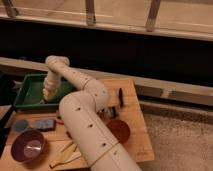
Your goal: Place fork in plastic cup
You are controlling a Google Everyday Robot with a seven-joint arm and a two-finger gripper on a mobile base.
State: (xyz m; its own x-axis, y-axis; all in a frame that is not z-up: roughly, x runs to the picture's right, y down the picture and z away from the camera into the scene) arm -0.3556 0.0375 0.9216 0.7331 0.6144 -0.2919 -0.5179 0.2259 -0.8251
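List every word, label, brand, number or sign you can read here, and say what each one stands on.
None: no text can be read anywhere in the camera view.
Green tray, purple bowl, plastic cup: no marking shows.
White arm: only rows of dark holes, no lettering.
Claw, shut and low over the green tray: no label shows.

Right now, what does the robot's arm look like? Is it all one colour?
Yes, the arm is creamy white all over: fat round tubes joined by rounded elbows, with rows of little dark dots along the biggest tube. The gripper, just as pale, is the small end over the green tray.
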